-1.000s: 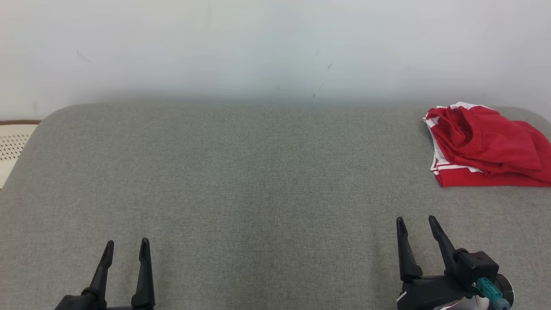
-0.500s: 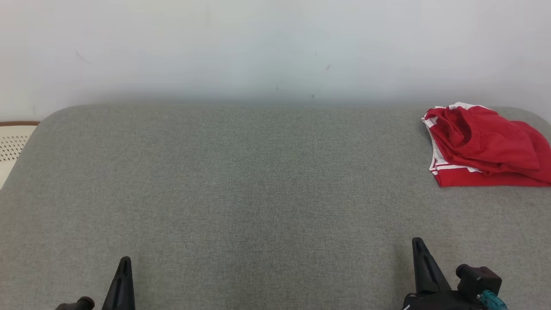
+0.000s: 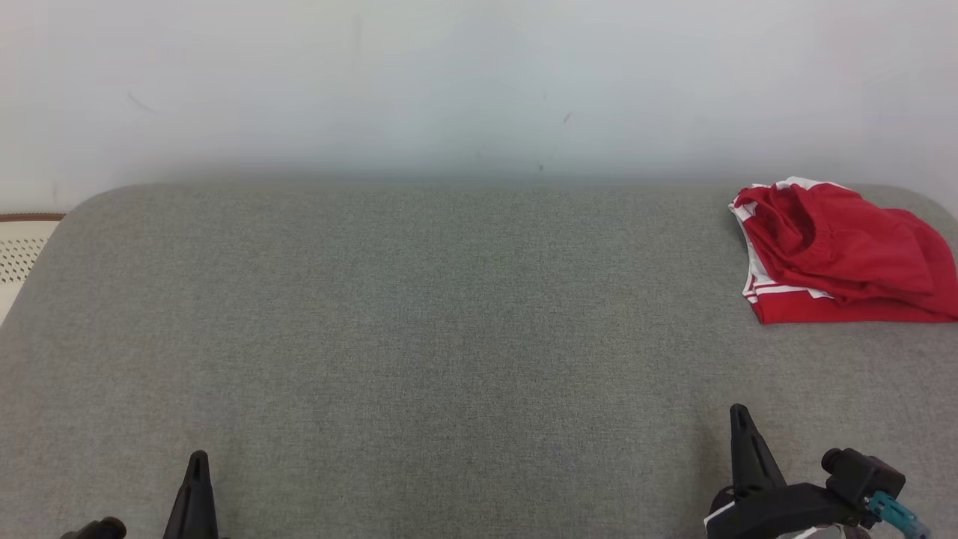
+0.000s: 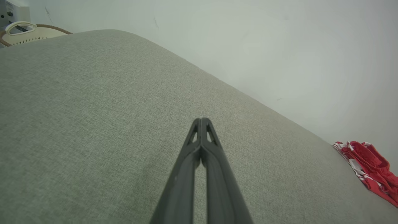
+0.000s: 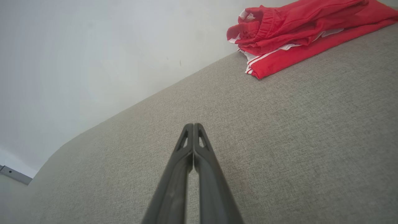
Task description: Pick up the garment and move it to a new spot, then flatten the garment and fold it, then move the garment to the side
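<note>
As right tool (image 3: 739, 415) hangs closed, garment (image 3: 823, 308) beyond

We work over a desk (image 3: 419, 314) covered in grey woven fabric, its far corners rounded. Well ahead of our right gripper (image 3: 740, 419), off to its right, lies a red heap: the garment (image 3: 823, 308), folded with striped trim, under a crumpled red garment (image 3: 846, 239).
</note>
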You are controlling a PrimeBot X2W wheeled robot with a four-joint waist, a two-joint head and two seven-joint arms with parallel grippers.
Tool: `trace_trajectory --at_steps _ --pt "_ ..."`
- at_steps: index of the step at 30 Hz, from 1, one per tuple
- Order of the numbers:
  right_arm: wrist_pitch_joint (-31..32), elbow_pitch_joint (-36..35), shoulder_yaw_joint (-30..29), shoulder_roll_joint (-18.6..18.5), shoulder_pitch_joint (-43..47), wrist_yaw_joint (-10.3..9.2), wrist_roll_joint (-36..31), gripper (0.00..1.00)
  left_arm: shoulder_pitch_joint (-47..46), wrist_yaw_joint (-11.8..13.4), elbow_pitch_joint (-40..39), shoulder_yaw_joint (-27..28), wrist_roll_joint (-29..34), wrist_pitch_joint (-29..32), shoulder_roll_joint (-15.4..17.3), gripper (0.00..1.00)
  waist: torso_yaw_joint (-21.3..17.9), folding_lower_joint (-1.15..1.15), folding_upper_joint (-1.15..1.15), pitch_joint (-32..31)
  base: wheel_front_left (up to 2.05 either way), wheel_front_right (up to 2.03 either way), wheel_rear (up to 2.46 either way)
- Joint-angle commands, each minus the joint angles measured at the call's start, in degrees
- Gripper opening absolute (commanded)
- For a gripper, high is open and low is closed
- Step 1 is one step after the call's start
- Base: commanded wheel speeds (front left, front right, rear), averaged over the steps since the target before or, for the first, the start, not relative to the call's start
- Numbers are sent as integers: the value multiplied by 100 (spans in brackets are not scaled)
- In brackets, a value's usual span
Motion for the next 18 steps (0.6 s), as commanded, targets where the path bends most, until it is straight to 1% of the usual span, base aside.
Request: trace_trajectory --at_steps 1,18 --pt "49 -38 -27 -15 -211 -1 296 0 -169 -30 -10 73 -292 64 28 0 -3 0 0 0 0 0 0" --pt "337 162 -146 -10 -443 -1 1831 0 -367 -149 282 307 -1703 518 33 0 -41 0 0 -4 0 0 0"
